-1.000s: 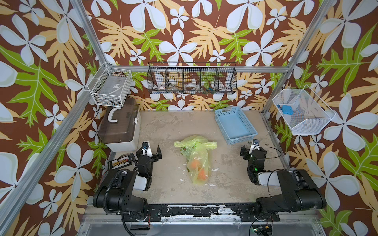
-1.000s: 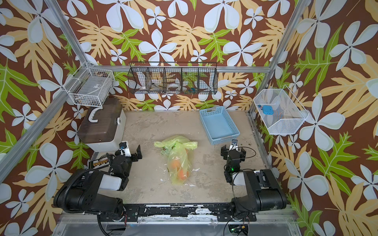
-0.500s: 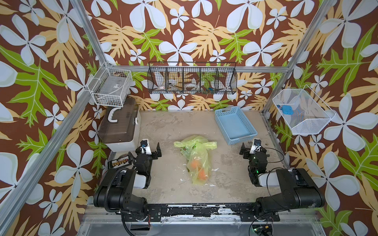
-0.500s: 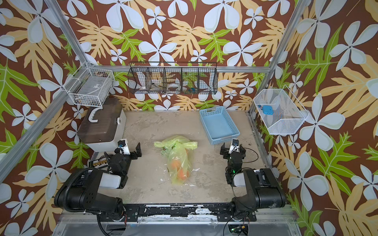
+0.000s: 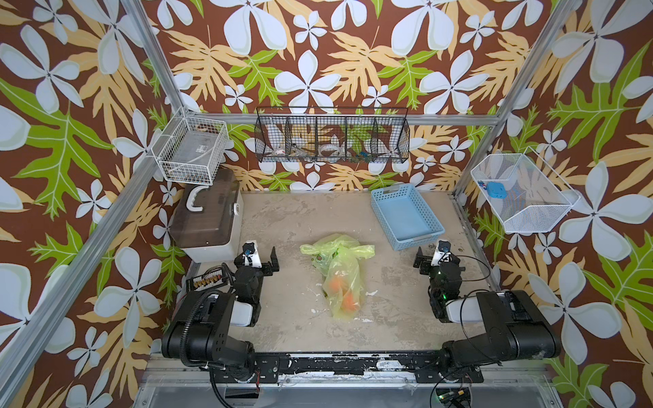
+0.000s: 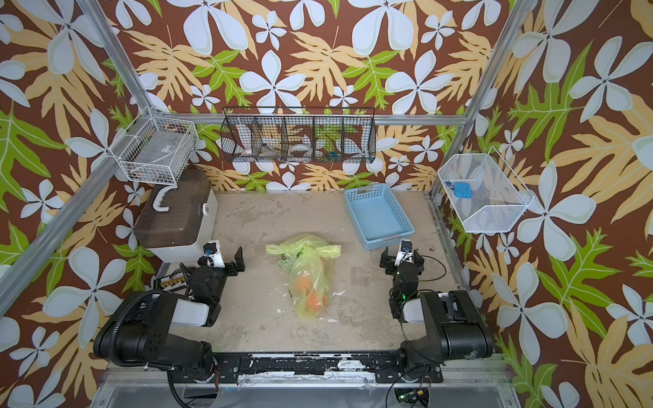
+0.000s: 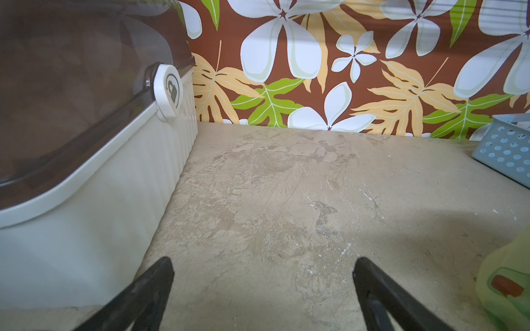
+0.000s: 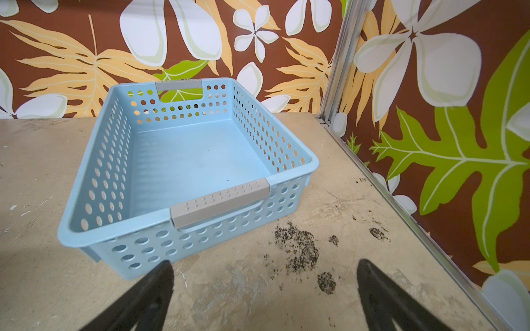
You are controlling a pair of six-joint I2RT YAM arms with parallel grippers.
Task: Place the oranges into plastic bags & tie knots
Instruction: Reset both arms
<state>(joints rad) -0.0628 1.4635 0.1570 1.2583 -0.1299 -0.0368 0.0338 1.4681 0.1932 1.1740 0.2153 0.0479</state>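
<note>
Both arms remain at opposite sides of the counter (image 5: 282,219). The yellow-green bag (image 5: 341,268) has not shifted: it lies mid-counter, bunched top rearward, oranges (image 5: 348,300) inside. The brown-lidded box (image 5: 205,219) stands just beside the left fingers (image 7: 160,275), the blue basket (image 8: 200,160) just ahead of the right fingers (image 8: 163,275). Both pairs are spread wide, holding nothing.

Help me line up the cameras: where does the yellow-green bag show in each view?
Top view: bag just below centre.
Top view: bag just below centre again.
Left wrist: a sliver of bag at the picture's edge.
Right wrist: not in it.
Shared landmark: blue basket, in all four views.
</note>
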